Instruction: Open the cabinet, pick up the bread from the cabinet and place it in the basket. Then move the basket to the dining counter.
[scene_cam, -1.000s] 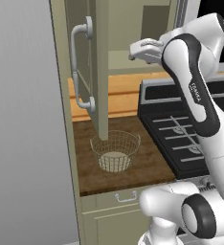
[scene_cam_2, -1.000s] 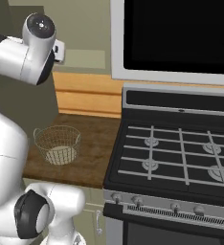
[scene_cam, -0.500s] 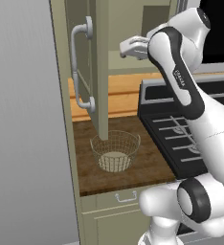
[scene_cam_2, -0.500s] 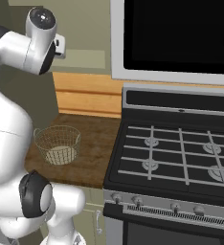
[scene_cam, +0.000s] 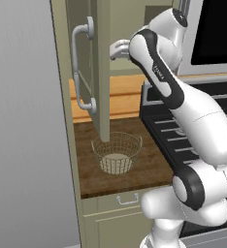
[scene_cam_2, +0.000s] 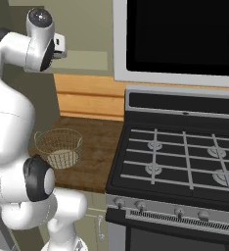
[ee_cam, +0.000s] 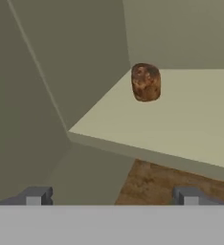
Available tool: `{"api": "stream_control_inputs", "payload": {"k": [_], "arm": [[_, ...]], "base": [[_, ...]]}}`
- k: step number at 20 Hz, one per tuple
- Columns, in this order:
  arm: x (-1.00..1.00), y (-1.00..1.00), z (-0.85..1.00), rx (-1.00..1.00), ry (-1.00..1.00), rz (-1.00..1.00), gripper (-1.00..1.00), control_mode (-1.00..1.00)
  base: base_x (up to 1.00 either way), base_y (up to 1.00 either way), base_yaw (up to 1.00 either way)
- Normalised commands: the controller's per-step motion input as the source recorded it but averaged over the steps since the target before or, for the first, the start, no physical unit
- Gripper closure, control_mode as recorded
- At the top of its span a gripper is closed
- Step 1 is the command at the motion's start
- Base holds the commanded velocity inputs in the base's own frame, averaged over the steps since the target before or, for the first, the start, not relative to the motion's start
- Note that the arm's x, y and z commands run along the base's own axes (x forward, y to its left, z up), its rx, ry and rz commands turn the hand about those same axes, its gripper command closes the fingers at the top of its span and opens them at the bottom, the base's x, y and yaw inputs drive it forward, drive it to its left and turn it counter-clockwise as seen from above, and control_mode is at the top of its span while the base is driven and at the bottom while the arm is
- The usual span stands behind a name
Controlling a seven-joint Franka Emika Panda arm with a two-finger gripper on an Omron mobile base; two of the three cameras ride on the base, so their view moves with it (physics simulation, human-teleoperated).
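step: reach for bread | end effector (ee_cam: 112,195): fingers wide apart, holding nothing | bread (ee_cam: 146,82): we see it upright on the cabinet (scene_cam: 103,72) shelf, ahead and slightly right, well apart | basket (scene_cam: 116,153): on counter (scene_cam: 149,167) below

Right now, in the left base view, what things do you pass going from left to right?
Cabinet handle → cabinet door → basket → robot arm
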Motion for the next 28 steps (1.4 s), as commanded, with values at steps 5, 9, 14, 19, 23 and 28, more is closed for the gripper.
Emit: {"api": "stream_control_inputs", "payload": {"k": [5, 9, 14, 19, 23, 28], "arm": [[0.55, 0.03, -0.04, 0.0, -0.02, 0.0, -1.0, -1.0], [0.43, 0.13, -0.04, 0.0, -0.05, 0.0, -1.0, -1.0], [0.4, 0.12, -0.05, 0.0, 0.0, 0.0, -1.0, -1.0], [0.43, 0.14, -0.05, 0.0, 0.0, 0.0, -1.0, -1.0], [0.4, 0.14, -0.08, -0.01, 0.0, 0.0, -1.0, -1.0], [0.48, 0.07, -0.11, 0.0, 0.0, 0.0, -1.0, -1.0]], "base": [[0.0, 0.0, 0.0], [0.0, 0.0, 0.0], [0.0, 0.0, 0.0], [0.0, 0.0, 0.0], [0.0, 0.0, 0.0], [0.0, 0.0, 0.0]]}}
